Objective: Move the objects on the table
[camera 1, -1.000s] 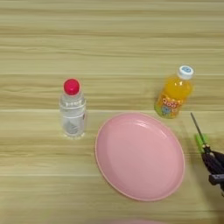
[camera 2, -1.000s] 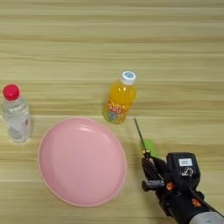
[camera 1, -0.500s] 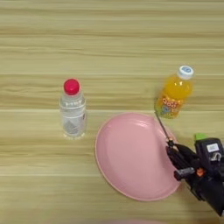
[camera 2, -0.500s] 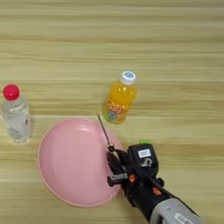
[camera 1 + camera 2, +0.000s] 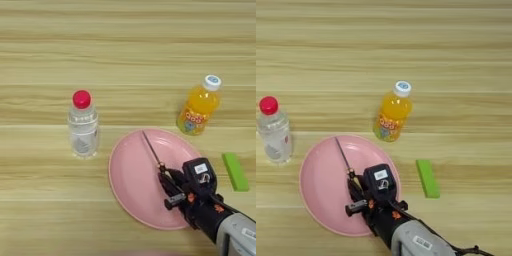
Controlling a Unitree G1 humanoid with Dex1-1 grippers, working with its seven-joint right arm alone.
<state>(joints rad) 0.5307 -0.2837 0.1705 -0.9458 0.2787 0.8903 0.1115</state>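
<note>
Right gripper (image 5: pixel 169 189), its black fingers pinched on the handle of the screwdriver (image 5: pixel 151 149), now hangs over the pink plate (image 5: pixel 127 187); a second ago it was off the plate's right side, beside the green block (image 5: pixel 234 171), so the tool has been carried across and looks ready to be set down. Its thin shaft runs on a diagonal, tip aimed toward the plate's far-left rim, handle buried in the fingers nearer the plate's right half. The block lies apart, right of the plate
</note>
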